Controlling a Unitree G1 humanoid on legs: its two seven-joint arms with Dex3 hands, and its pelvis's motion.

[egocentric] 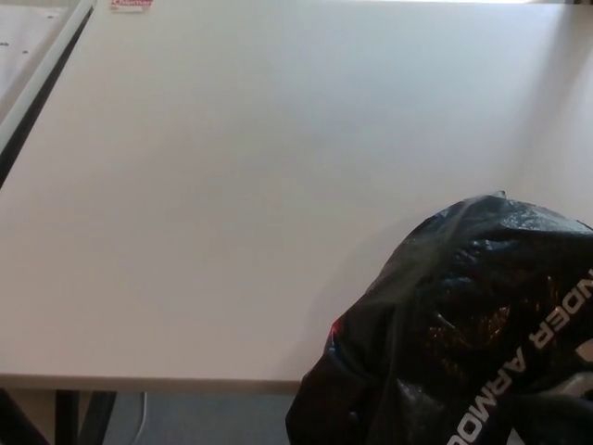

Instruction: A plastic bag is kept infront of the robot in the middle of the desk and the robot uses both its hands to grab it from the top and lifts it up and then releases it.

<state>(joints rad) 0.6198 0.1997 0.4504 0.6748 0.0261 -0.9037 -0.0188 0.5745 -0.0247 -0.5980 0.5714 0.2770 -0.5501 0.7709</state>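
Note:
A black, glossy plastic bag (463,324) with white lettering fills the lower right of the head view. It bulges over the near edge of the white desk (232,185), and its right and lower parts run out of the picture. A small red spot shows through its left side. Neither of my hands shows in this view.
The desk's near edge (139,380) runs along the bottom left, with dark frame legs and floor below it. A second white surface (23,46) lies past a dark gap at the upper left. A small red-and-white label (132,5) sits at the top edge.

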